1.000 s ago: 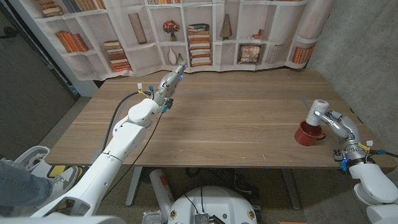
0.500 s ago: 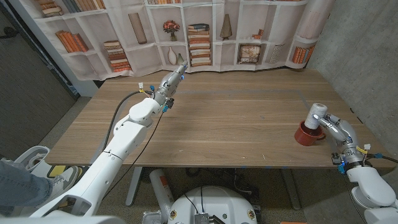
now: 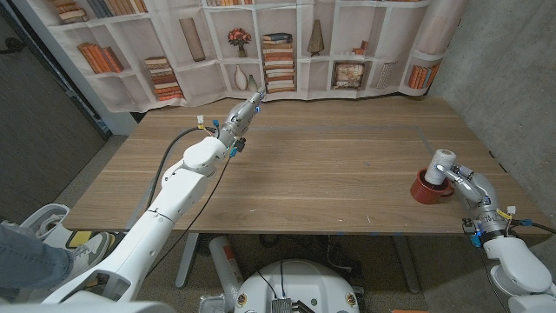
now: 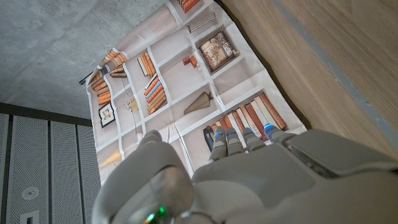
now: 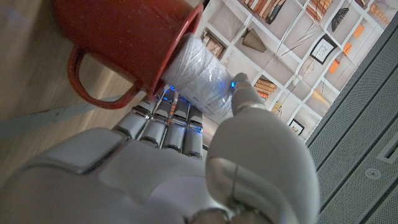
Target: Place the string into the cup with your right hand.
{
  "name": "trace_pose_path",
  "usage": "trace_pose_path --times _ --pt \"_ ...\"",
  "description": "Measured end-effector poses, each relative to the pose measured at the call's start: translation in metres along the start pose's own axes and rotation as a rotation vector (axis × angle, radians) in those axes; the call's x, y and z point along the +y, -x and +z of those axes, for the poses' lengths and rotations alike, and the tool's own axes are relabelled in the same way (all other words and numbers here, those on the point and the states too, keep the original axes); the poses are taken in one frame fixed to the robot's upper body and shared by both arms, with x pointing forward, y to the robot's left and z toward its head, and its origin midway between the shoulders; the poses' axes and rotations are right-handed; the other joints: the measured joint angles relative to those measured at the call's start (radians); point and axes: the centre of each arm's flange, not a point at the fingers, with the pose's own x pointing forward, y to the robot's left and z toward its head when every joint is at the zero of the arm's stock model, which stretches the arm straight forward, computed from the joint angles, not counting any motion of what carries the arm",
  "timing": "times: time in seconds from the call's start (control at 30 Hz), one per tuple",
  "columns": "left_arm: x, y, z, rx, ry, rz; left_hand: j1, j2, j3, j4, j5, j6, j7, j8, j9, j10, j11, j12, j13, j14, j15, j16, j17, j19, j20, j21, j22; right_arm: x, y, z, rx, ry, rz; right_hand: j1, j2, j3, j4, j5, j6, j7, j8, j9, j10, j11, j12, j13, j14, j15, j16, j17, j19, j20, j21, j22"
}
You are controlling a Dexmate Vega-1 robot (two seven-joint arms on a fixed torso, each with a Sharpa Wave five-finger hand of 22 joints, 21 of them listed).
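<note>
From the head view, the right hand [image 3: 459, 176] sits at the table's right edge, just right of the red ceramic cup with a loop handle [image 3: 426, 188]; the white spool of string [image 3: 441, 164] stands upright in that cup, top half poking out above the rim; from this angle I honestly can't tell if the fingers are touching the spool or just beside it. The left hand [image 3: 246, 108] is way over near the middle of the wooden table's far edge, fingers stretched out straight toward the bookshelf-print curtain [image 3: 287, 43], nothing in it.

Left wrist view: the left hand's back, fingers together and extended, holding nothing; curtain and table beyond.

Right wrist view: the right hand's fingers [image 5: 166, 118] reach up under the spool, thumb tip right against the string's side; the spool's in the cup's mouth; looks like a loose, part-open touch, though whether it counts as a grip I can't say.
</note>
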Motion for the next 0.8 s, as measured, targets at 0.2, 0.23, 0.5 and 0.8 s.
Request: trace_pose_path --times 0.2,0.23,0.5,0.8 --pt "-0.0017 -0.0012 -0.0006 0.002 0.0 -0.003 0.0 0.0 0.0 0.0 0.0 0.0 0.0 0.0 0.0 0.0 0.0 0.0 0.0 0.0 0.0 0.0 0.0 0.0 0.0 0.0 0.0 -0.0004 0.0005 -0.0012 0.002 -0.001 0.007 0.014 -0.009 0.003 0.003 0.004 -0.033 -0.033 -0.005 0.0 -0.014 0.0 0.0 0.003 -0.013 -0.004 0.0 0.0 -0.007 -0.004 -0.008 0.0" --pt "-0.0017 -0.0012 -0.0007 0.002 0.0 -0.003 0.0 0.0 0.0 0.0 0.0 0.0 0.0 0.0 0.0 0.0 0.0 0.0 0.0 0.0 0.0 0.0 0.0 0.0 0.0 0.0 0.0 -0.0004 0.0005 -0.0013 0.002 -0.001 0.007 0.014 -0.009 0.004 0.004 0.004 -0.037 -0.037 -0.005 0.0 -0.018 0.004 0.0 0.003 -0.019 -0.003 0.0 0.0 -0.011 -0.003 -0.008 0.0" --pt "-0.0023 -0.0023 -0.001 0.005 -0.001 -0.006 0.0 0.0 0.0 0.0 0.0 0.0 0.0 0.0 0.0 0.0 0.0 0.0 0.0 0.0 0.0 0.0 0.0 0.0 0.0 0.0 0.0 -0.0009 0.0014 -0.0019 0.0 -0.004 0.016 -0.006 -0.04 0.002 0.014 0.007 -0.033 -0.102 -0.015 0.001 -0.039 0.01 -0.012 0.003 -0.044 -0.003 -0.001 0.002 -0.037 0.001 -0.008 0.0" --pt "-0.0029 -0.0027 -0.0022 0.007 0.0 -0.008 0.0 0.0 0.0 0.0 0.0 0.0 0.0 0.0 0.0 0.0 0.0 0.0 0.0 0.0 0.0 0.0 0.0 0.0 0.0 0.0 0.0 -0.0009 0.0025 -0.0023 0.003 -0.001 0.023 -0.017 -0.051 -0.002 0.018 0.007 -0.033 -0.12 -0.016 0.001 -0.05 0.021 -0.012 0.003 -0.046 -0.001 -0.001 0.002 -0.047 0.004 -0.008 0.0"
